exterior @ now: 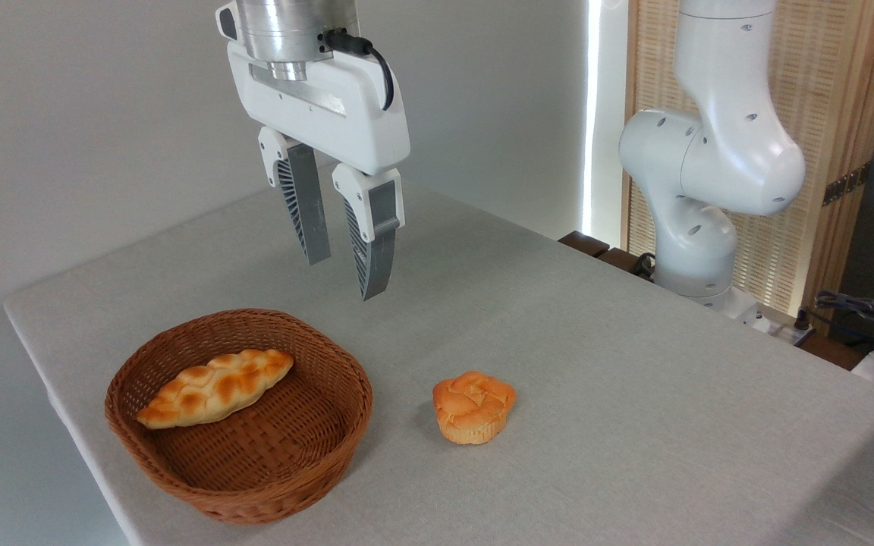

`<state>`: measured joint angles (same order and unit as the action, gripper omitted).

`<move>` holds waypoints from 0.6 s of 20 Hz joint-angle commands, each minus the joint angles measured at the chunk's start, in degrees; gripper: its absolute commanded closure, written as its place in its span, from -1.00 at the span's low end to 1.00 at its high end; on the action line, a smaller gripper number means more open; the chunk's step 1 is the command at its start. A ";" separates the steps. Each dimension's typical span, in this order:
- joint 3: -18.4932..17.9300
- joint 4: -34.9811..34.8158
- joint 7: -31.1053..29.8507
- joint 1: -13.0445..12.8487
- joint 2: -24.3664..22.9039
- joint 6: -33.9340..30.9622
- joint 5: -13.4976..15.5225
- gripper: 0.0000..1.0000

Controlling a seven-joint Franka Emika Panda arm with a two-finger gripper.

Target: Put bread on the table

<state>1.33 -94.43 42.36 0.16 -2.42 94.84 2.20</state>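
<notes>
- Camera view: the gripper (346,277) hangs in the air with its two fingers (306,205) parted and nothing between them — released, pointing down at the table (634,394).
- It sits above and behind the basket (238,497), somewhat toward the basket's right side, well clear of the rim; a position that reads as a start pose before any descent.
- The bread (215,387) lies inside the basket, resting diagonally against the far-left wall, one pointed end low at the left and the other higher toward the back. It has not yet been touched, so the task looks unstarted.
- A small round bun (474,406) stands on the cloth to the right of the basket, apart from it — not the target.
- Judging by the loaf's slant, the fingers would likely need to straddle its narrow width, across the braid, to lift it over the rim.
- The bare cloth in front of and beyond the bun offers room to set it down.
</notes>
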 commanded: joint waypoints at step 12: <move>-0.89 1.18 0.62 -0.34 0.23 -0.97 0.96 -1.00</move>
<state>1.12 -94.41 42.36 0.16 -2.42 94.84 2.21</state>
